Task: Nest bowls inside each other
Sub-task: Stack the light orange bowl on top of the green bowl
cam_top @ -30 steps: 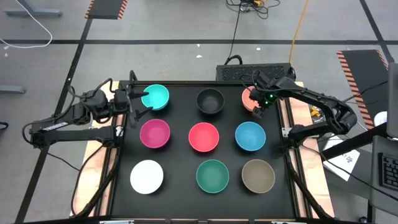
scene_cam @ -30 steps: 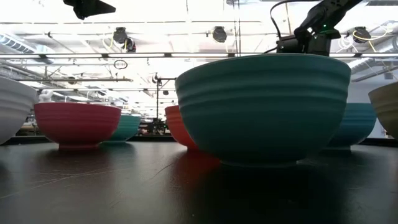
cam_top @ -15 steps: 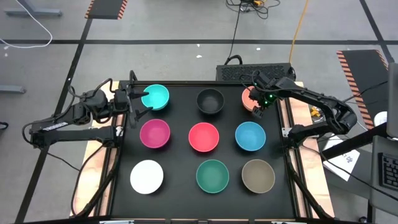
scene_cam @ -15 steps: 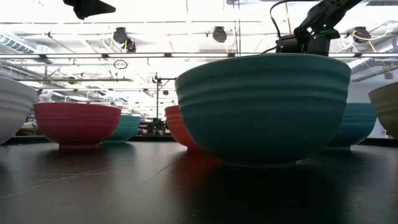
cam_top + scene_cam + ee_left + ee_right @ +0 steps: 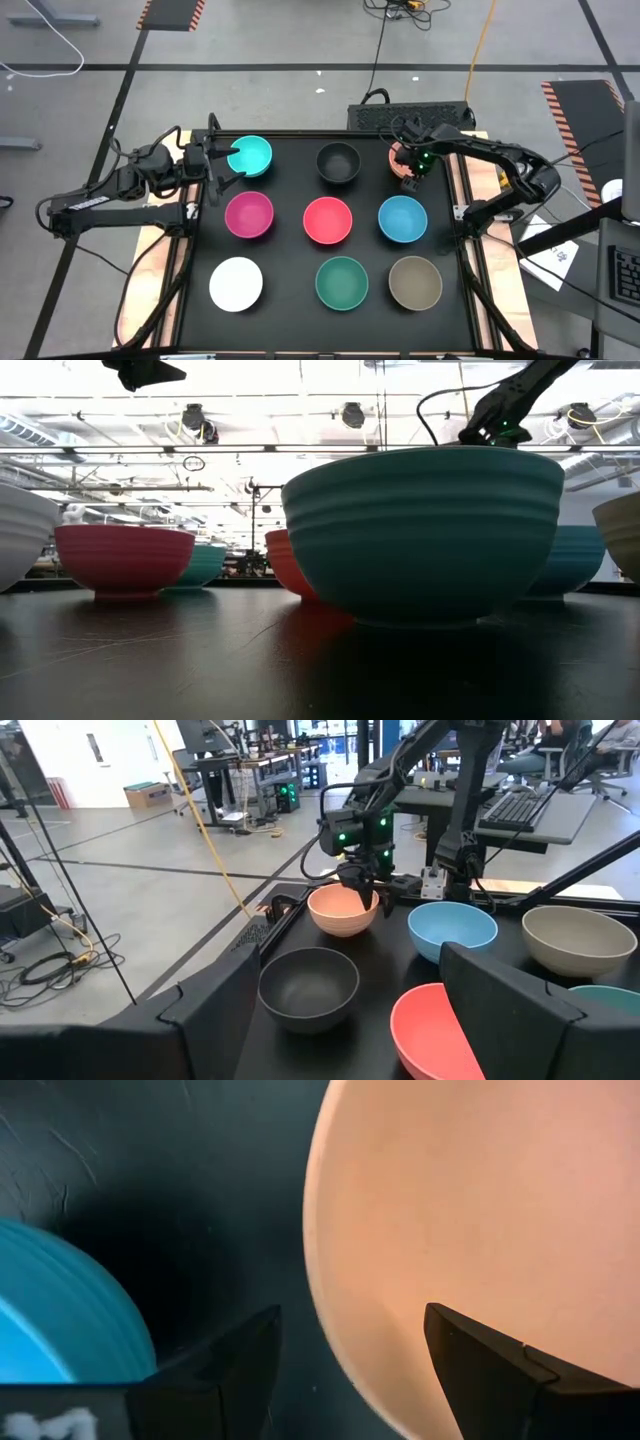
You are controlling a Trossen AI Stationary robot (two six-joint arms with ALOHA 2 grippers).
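Hovering over peach bowl (image 5: 399, 155), right gripper (image 5: 411, 173) fingers apart

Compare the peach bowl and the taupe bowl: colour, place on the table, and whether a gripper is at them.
The peach bowl is light orange-pink; the taupe bowl is dull grey-brown. In the high view, the peach bowl sits in the far right corner of the grid and the taupe bowl in the near right corner. The right gripper is open at the peach bowl's rim, straddling it; no gripper is near the taupe bowl. Both are round, upright, empty and of like size.
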